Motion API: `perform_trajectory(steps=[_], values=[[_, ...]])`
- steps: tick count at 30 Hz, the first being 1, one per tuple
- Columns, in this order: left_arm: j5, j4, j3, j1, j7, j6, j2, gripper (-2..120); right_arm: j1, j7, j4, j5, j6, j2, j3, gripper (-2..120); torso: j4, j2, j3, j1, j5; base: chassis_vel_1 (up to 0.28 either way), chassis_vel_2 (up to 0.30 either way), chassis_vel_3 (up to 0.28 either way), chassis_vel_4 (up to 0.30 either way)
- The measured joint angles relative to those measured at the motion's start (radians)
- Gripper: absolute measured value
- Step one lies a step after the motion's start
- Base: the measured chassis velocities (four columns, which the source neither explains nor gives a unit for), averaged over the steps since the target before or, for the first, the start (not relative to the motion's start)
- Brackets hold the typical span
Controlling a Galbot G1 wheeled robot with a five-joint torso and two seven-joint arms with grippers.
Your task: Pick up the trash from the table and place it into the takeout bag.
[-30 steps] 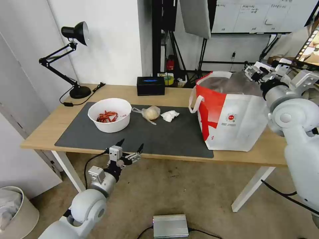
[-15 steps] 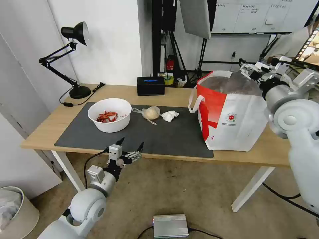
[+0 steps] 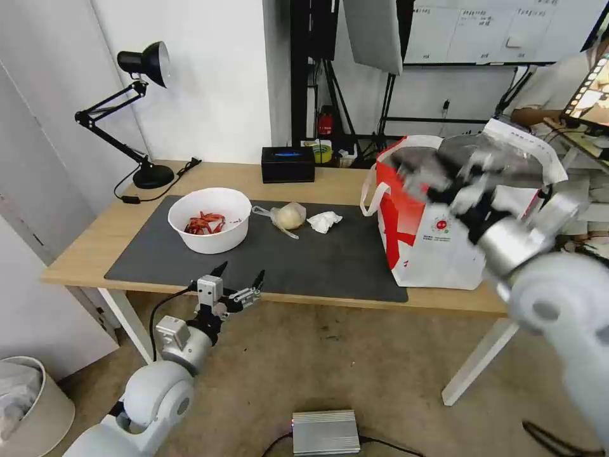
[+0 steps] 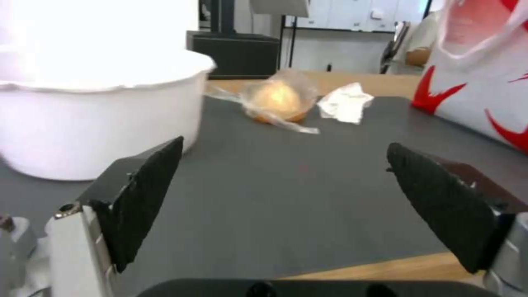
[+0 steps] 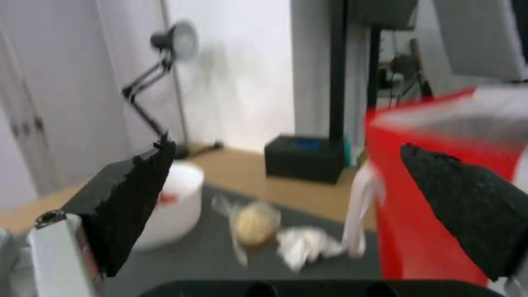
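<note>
so the bowl [image 3: 209, 219], baggie [image 3: 288, 216] and tissue [image 3: 324, 221] lie on the table's [image 3: 89, 244] mat, takeout bag [image 3: 438, 228] standing beside them. my right end effector [image 3: 447, 178], fingers apart and empty, sits right at the bag's front; i worry it clips the bag and tips it. left end effector [image 3: 240, 285] hangs spread off the near edge.

No text is legible; the takeout bag [image 3: 438, 235] bears a small, unreadable red logo.

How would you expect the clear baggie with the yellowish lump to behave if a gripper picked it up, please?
The baggie looks thin and crinkled, so probably floppy and slippery. Its rounded lump would likely sag or swing below the grip, and might roll if nudged.
</note>
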Motion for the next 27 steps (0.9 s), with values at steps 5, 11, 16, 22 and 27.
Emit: perform_trajectory(steps=[5, 11, 16, 22, 27], values=[[-0.001, 0.01, -0.03, 0.022, 0.02, -0.015, 0.006, 100, -0.159, -0.097, -0.061, -0.157, 0.188, 0.011, -0.008, 100, -0.0002, 0.0, 0.0, 0.0, 0.0001, 0.0, 0.0, 0.0, 0.0], [0.003, 0.018, -0.044, 0.046, 0.033, -0.03, 0.008, 100, -0.246, -0.106, -0.108, -0.251, 0.272, 0.039, -0.015, 100, 0.0, 0.0, 0.0, 0.0, -0.0002, 0.0, 0.0, 0.0, 0.0], [0.027, 0.021, -0.064, 0.068, 0.049, -0.029, 0.014, 100, -0.327, -0.102, -0.151, -0.309, 0.337, 0.071, -0.028, 100, 0.0, 0.0, 0.0, 0.0, -0.0001, 0.0, 0.0, 0.0, 0.0], [0.057, 0.032, -0.086, 0.095, 0.057, -0.022, 0.014, 100, -0.402, -0.078, -0.175, -0.337, 0.404, 0.119, -0.04, 100, 0.0, 0.0, 0.0, 0.0, -0.0001, 0.0, 0.0, 0.0, 0.0], [0.057, 0.023, -0.095, 0.101, 0.056, 0.004, 0.017, 100, -0.426, -0.048, -0.18, -0.361, 0.416, 0.131, -0.04, 100, -0.0001, 0.0, 0.0, 0.0, -0.0001, 0.0, 0.0, 0.0, 0.0]])
